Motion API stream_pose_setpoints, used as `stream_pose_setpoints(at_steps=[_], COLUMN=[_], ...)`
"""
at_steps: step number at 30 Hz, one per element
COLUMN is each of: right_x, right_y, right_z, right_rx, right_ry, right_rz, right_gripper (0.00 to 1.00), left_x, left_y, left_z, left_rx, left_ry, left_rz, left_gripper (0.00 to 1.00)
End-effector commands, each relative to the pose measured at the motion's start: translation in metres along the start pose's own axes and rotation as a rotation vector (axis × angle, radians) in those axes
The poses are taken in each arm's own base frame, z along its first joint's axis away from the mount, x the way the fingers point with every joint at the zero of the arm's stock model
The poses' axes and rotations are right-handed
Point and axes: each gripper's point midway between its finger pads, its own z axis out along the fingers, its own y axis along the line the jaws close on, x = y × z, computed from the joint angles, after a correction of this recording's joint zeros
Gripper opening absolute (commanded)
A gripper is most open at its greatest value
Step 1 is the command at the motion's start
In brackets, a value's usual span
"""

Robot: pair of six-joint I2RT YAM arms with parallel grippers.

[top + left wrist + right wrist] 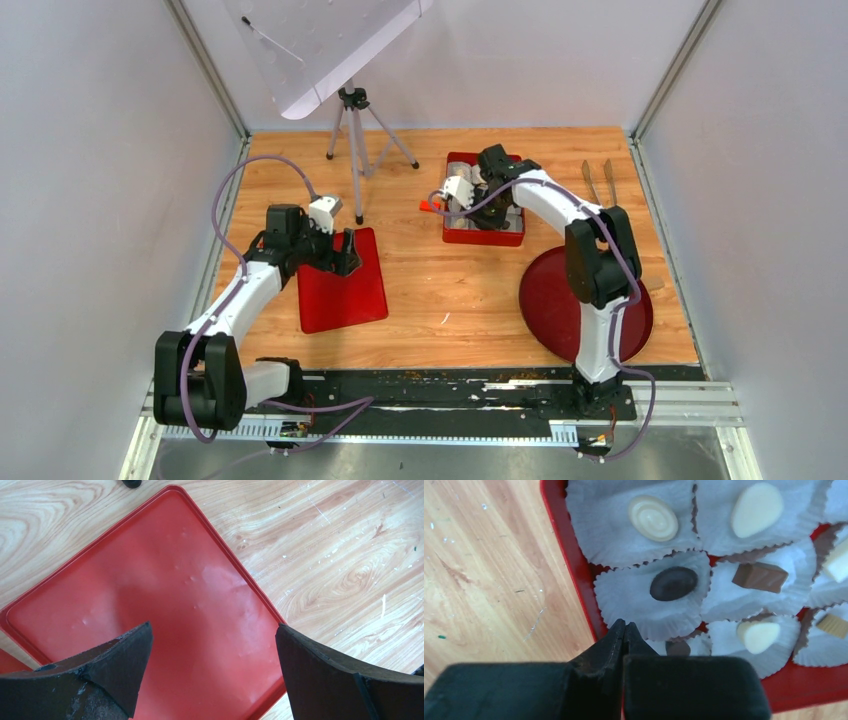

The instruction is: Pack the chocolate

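Note:
The red box (484, 236) at the back centre holds white paper cups (614, 525) with chocolates. The right wrist view shows a cream round piece (653, 518), a cream teardrop (756, 510), a dark oval (673, 583), a brown square (759, 576), a cream heart (758, 635), and further pieces at the right edge. My right gripper (625, 625) is shut on the box's front rim (569, 555); it also shows in the top view (478, 190). My left gripper (214, 630) is open and empty over the flat red lid (165, 595).
A dark red round plate (545, 300) lies at the right under the right arm. Two tongs (598, 182) lie at the back right. A tripod (355, 140) stands at the back. A small orange-red block (430, 207) lies left of the box.

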Motion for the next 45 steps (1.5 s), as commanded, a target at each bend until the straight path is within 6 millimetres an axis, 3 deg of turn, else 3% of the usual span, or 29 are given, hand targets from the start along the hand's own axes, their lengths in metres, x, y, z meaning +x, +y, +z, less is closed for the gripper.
stream_pose_setpoints(at_steps=[1, 7, 12, 16, 24, 32, 36, 45], right_x=[-0.017, -0.027, -0.033, -0.037, -0.044, -0.049, -0.052, -0.053], right_y=[0.027, 0.082, 0.128, 0.158, 0.188, 0.212, 0.217, 0.257], right_z=[-0.01, -0.016, -0.019, -0.02, -0.02, -0.023, -0.021, -0.016], right_rx=[-0.015, -0.088, -0.159, -0.227, -0.326, -0.444, -0.472, -0.544], right_ry=[-0.018, -0.036, -0.045, -0.053, -0.094, -0.131, -0.142, -0.117], right_rz=[-0.078, -0.124, -0.196, -0.242, -0.239, -0.166, -0.173, -0.245], right_gripper=[0.0, 0.0, 0.0, 0.0, 0.0, 0.01, 0.01, 0.02], left_x=[-0.014, -0.018, -0.018, -0.014, 0.016, 0.041, 0.05, 0.064], left_y=[0.006, 0.018, 0.065, 0.084, 0.099, 0.104, 0.108, 0.109], left_z=[-0.007, -0.005, -0.023, -0.035, -0.062, -0.074, -0.072, -0.046], left_rx=[-0.026, -0.074, -0.345, -0.423, -0.524, -0.548, -0.559, -0.461], left_ry=[-0.038, -0.029, 0.026, 0.087, 0.194, 0.267, 0.306, 0.428], left_rz=[0.025, 0.044, 0.067, 0.129, 0.141, 0.122, 0.113, 0.04], left_gripper=[1.0, 1.0, 1.0, 1.0, 0.97, 0.89, 0.86, 0.59])
